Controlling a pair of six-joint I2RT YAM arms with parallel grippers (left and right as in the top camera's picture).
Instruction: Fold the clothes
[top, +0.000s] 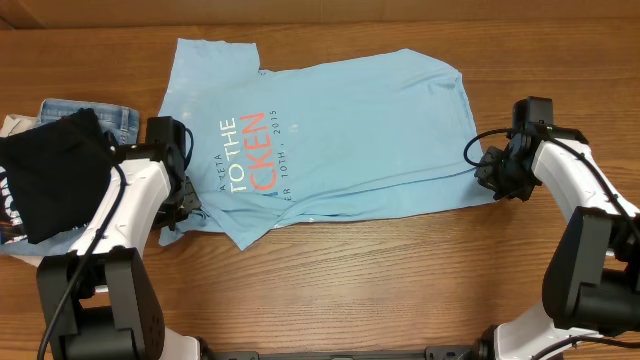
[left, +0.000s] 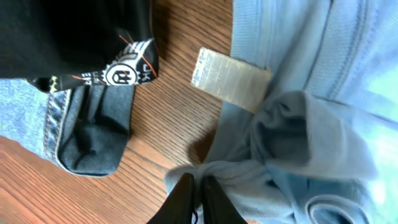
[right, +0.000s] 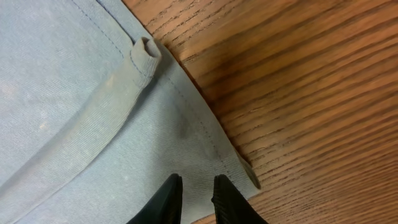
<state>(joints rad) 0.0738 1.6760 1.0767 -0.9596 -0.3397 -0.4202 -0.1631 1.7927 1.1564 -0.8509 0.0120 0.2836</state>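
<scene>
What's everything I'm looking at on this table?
T-shirt: 1, light blue with red-orange and white lettering, spread mid-table.
Black garment: 1, black with white print, left edge, over the jeans.
Jeans: 1, blue denim, left edge, partly covered.
Label: 1, off-white, by the T-shirt's collar.
Table: 1, brown wood, beneath everything.
Left gripper: 1, black fingers, pinching bunched T-shirt fabric.
Right gripper: 1, black fingers, at the T-shirt's hem corner; grip unclear.

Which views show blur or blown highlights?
Overhead: evenly lit and sharp, with the lettering on the T-shirt readable. Left wrist: the T-shirt washes out toward the right edge, and the jaws at the bottom are out of focus. Right wrist: the grain of the table is crisp, the dark jaws are blurred, and there is a faint shadow on the fabric ahead of them.
</scene>
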